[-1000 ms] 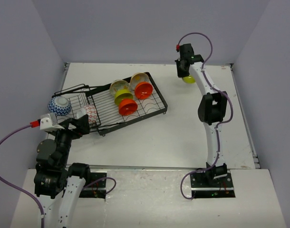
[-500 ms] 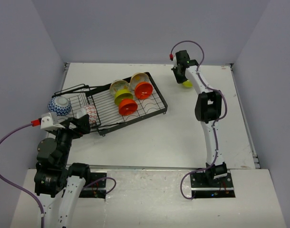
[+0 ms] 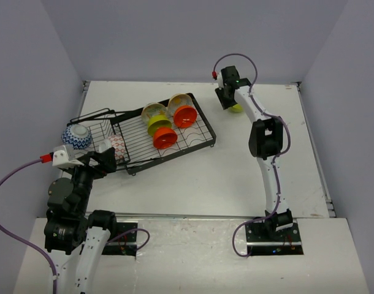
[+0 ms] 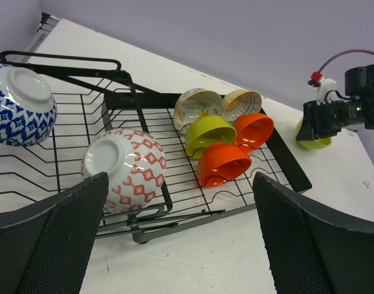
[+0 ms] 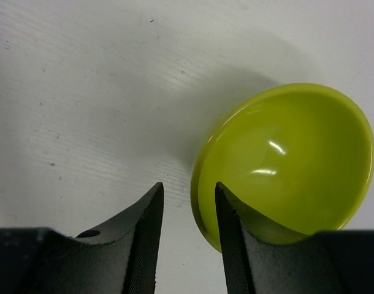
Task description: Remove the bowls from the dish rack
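Note:
A lime green bowl lies tilted on the white table at the back right. My right gripper is open astride its rim, one finger outside and one inside, with a gap showing at the rim. The black dish rack holds a lime bowl, two orange-red bowls and two cream bowls. In its basket end sit a red-and-white bowl and a blue-and-white bowl. My left gripper hangs wide open just before the rack's near edge, holding nothing.
Grey walls close in the table on three sides. The right arm stretches up the right side of the table. Bare white tabletop lies between the rack and the arm bases.
The right gripper came down at the back of the table with the lime bowl, and its jaws have parted from the rim. The left arm has not moved.

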